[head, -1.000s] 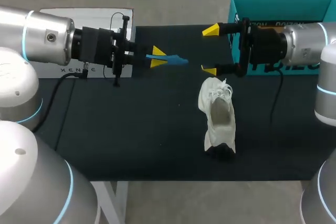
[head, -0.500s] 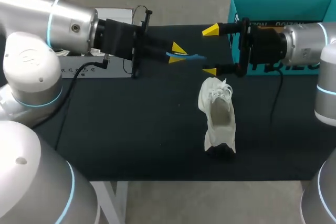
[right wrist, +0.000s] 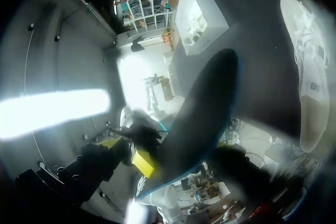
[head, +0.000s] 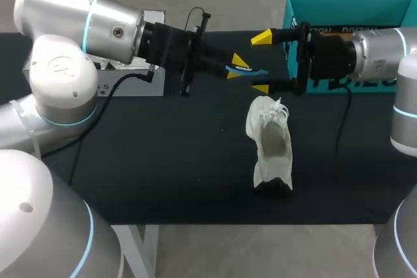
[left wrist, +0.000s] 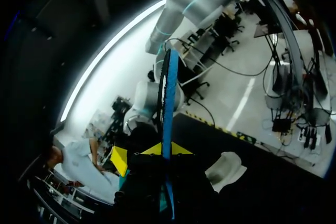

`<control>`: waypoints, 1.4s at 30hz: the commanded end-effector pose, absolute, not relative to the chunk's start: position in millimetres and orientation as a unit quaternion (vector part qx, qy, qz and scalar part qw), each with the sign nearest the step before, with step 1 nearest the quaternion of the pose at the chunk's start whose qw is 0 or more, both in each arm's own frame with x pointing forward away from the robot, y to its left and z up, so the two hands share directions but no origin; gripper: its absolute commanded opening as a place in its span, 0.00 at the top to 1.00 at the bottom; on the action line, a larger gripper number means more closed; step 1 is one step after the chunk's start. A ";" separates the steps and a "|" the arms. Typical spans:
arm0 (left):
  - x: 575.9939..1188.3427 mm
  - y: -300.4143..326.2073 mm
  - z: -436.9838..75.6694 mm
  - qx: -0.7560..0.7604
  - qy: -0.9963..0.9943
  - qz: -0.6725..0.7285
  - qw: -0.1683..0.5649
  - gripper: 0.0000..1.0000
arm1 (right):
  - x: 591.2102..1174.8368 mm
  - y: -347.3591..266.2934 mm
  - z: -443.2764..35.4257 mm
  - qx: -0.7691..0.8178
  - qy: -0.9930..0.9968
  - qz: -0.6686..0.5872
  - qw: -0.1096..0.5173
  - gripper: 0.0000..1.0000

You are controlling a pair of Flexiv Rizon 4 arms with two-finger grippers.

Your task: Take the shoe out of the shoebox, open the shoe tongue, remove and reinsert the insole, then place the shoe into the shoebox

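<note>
The left claw has swung across, its fingers pinched on the blue insole, whose tip now sits between the wide-open, empty fingers of the right claw. The shoe stands on the surface just below them, outside the shoebox. This looks like the reinsertion step; next comes a handover, or the insole gets fed into the shoe's mouth.

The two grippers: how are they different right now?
The left gripper is shut on the blue insole; the right gripper is open and holds nothing. The left gripper's fingers sit close together; the right gripper's stand wide apart. Both have yellow tips and face each other over the table.
</note>
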State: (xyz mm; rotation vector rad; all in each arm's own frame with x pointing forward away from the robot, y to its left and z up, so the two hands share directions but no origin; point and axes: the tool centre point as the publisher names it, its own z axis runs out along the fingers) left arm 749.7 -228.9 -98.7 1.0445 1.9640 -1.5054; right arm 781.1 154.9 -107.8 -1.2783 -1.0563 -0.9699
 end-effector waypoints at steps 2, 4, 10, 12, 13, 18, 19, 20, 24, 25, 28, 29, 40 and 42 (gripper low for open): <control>743.8 -229.1 -96.8 0.378 0.716 -0.540 0.231 1.00 | 781.3 155.8 -108.0 -0.546 -0.451 -0.413 0.573 1.00; 741.3 -226.4 -95.6 0.378 0.717 -0.537 0.233 1.00 | 781.3 155.8 -108.0 -0.546 -0.451 -0.413 0.573 1.00; 735.1 -218.6 -95.0 0.375 0.720 -0.534 0.236 1.00 | 781.3 155.8 -108.0 -0.546 -0.451 -0.413 0.573 1.00; 732.4 -218.3 -96.7 0.373 0.721 -0.534 0.234 1.00 | 781.3 155.8 -108.0 -0.546 -0.451 -0.413 0.573 1.00; 730.7 -218.8 -97.5 0.373 0.722 -0.534 0.234 1.00 | 781.3 155.8 -108.0 -0.546 -0.451 -0.413 0.573 1.00; 722.0 -223.5 -102.5 0.372 0.722 -0.540 0.220 1.00 | 781.3 155.8 -108.0 -0.546 -0.451 -0.413 0.573 1.00; 720.5 -224.7 -103.9 0.374 0.722 -0.543 0.211 1.00 | 781.3 155.8 -108.0 -0.546 -0.451 -0.413 0.573 1.00; 719.2 -225.9 -105.7 0.373 0.722 -0.546 0.204 1.00 | 781.3 155.8 -108.0 -0.546 -0.451 -0.413 0.573 1.00; 713.9 -224.3 -111.6 0.364 0.719 -0.568 0.168 0.00 | 781.3 155.8 -108.0 -0.546 -0.451 -0.413 0.573 1.00; 712.7 -222.0 -113.3 0.358 0.723 -0.569 0.160 0.00 | 781.3 155.8 -108.0 -0.546 -0.451 -0.413 0.573 1.00; 709.8 -209.7 -118.7 0.347 0.728 -0.577 0.127 0.00 | 781.3 155.8 -108.0 -0.546 -0.451 -0.413 0.573 1.00; 709.4 -203.8 -119.9 0.342 0.731 -0.581 0.110 0.00 | 781.3 155.8 -108.0 -0.546 -0.451 -0.413 0.573 1.00; 716.0 -141.6 -92.2 0.339 0.791 -0.509 0.020 0.00 | 781.3 155.8 -108.0 -0.546 -0.451 -0.413 0.573 1.00; 719.5 -137.9 -82.2 0.359 0.807 -0.469 0.002 0.00 | 781.3 155.8 -108.0 -0.546 -0.451 -0.413 0.573 1.00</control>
